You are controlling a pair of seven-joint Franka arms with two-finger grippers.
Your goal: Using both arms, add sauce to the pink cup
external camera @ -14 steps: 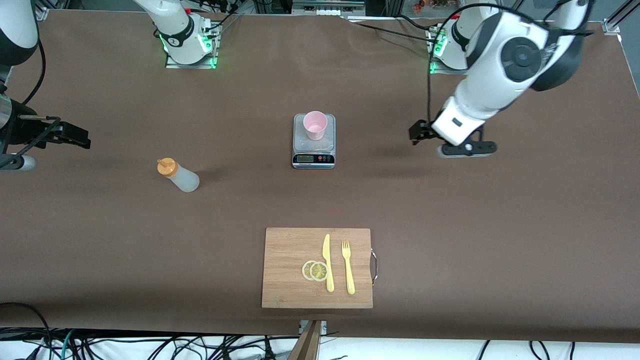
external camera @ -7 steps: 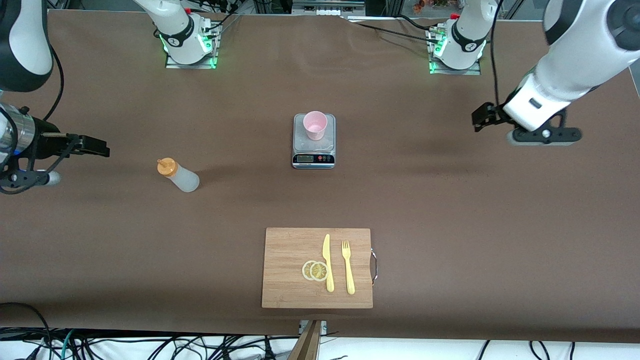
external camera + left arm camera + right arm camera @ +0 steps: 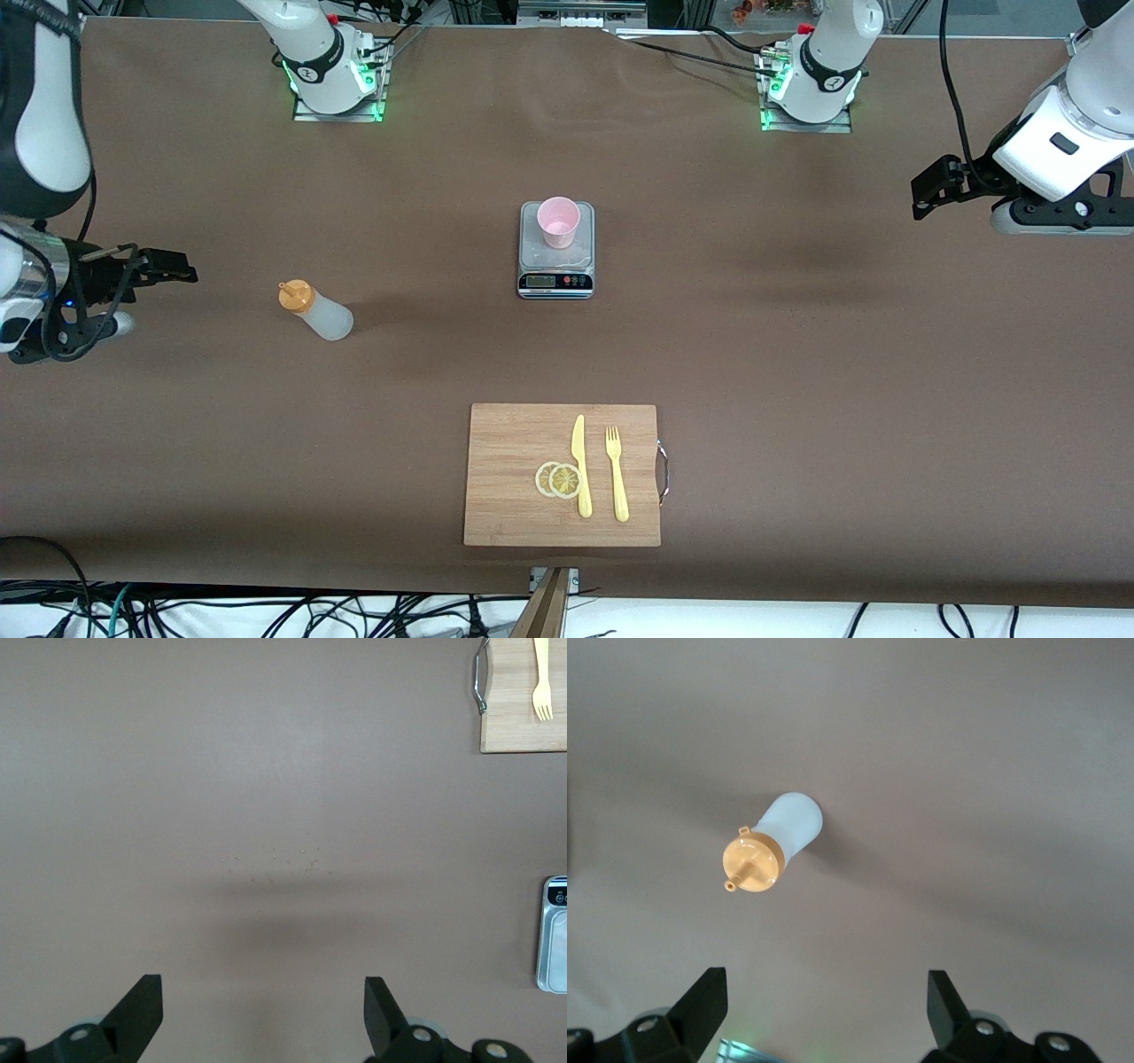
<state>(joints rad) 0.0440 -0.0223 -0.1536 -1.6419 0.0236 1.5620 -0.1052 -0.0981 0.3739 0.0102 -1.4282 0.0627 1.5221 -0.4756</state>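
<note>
A brown-covered bench (image 3: pixel 797 372) stretches beneath two white robot arms, with the job of adding sauce to a cup apparently not yet begun. The right gripper (image 3: pixel 164 266), fingers spread and holding nothing, hangs over the bench at the right arm's end, near but apart from the sauce (image 3: pixel 316 311); its wrist view shows the bottle standing upright, orange cap closed. The left gripper (image 3: pixel 930 188), likewise spread and empty, hangs over bare bench at the left arm's end, well apart from everything. Nearest the front camera lies a wooden cutting board (image 3: pixel 509 478) bearing a yellow knife (image 3: pixel 580 465), a yellow fork (image 3: pixel 616 470) and two lemon slices (image 3: pixel 558 479). Mid-bench sits a small kitchen scale (image 3: pixel 555 266), and on it the pink cup (image 3: pixel 558 221), upright and, as far as can be seen, empty. By this evidence everything remains: the bottle must be picked up, carried to the cup, tipped and squeezed, probably with the second arm steadying cup or bottle.
</note>
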